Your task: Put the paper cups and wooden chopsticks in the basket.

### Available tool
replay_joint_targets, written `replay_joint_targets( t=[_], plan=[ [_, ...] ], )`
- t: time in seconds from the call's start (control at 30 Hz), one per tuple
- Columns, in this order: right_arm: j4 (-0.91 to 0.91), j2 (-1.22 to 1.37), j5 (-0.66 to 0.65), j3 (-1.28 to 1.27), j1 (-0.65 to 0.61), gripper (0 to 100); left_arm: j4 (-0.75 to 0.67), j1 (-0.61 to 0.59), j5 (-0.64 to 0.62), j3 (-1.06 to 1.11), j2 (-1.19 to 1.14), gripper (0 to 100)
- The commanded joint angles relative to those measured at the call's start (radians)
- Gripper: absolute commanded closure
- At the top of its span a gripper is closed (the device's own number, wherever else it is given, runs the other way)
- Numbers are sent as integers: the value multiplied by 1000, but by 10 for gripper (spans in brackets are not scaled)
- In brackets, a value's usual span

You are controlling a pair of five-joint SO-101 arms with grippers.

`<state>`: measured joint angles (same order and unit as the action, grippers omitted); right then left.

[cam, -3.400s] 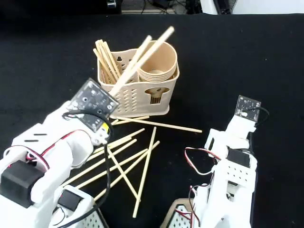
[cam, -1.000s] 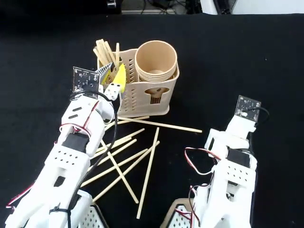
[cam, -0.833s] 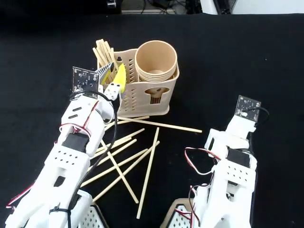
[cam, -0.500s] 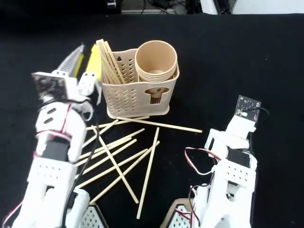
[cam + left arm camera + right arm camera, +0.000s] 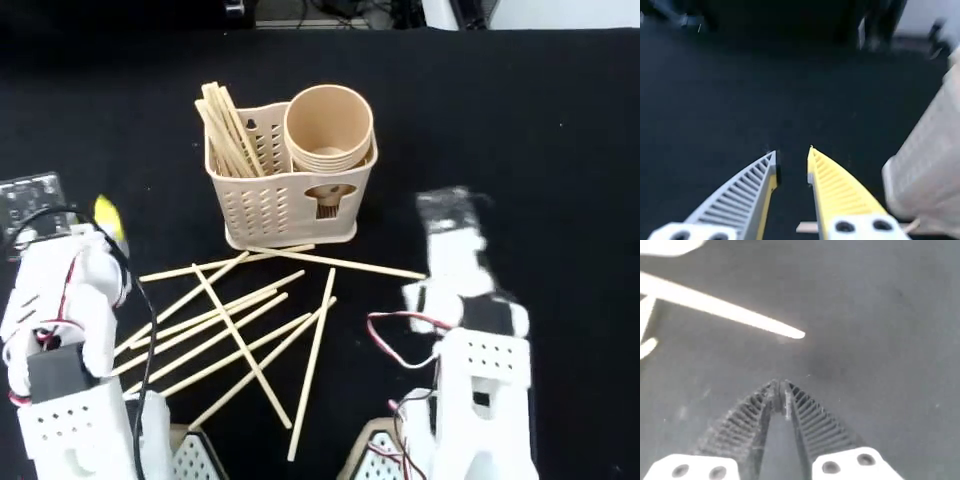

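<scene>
Nearest, the left claw (image 5: 791, 150) hangs released and empty, and the right claw (image 5: 780, 385) is clenched on nothing. Loose chopsticks (image 5: 238, 336) lie crossed on the desk (image 5: 520, 130) before the basket (image 5: 285, 210), which holds the paper cups (image 5: 328, 125). It is probably best to pinch a topmost stick near its middle.

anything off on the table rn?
Yes: loose chopsticks lie scattered and crossed over one another on the black table in front of the basket, not in it. Inside the basket, a leaning chopstick bundle and the upright stacked paper cups look tidy. No visible damage.
</scene>
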<state>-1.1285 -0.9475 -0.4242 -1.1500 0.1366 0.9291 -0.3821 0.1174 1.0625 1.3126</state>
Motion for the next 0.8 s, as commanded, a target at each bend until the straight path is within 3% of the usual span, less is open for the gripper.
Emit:
replay_joint_targets(
  t=[0.0, 0.13, 0.3, 0.5, 0.77],
  plan=[
    [-152, -10, -72, 170, -43, 982, 20, -85, 137, 88, 9, 882],
    [-307, -8, -166, 283, -80, 982, 18, -174, 193, 237, 9, 880],
    [-462, -7, -247, 340, -241, 982, 18, -197, 333, 394, 17, 880],
    [-397, 200, -63, 312, -408, 865, 17, -197, 341, 466, 18, 880],
    [-222, 518, -83, 298, -578, 954, -23, -151, 281, 503, 18, 881]
  ],
)
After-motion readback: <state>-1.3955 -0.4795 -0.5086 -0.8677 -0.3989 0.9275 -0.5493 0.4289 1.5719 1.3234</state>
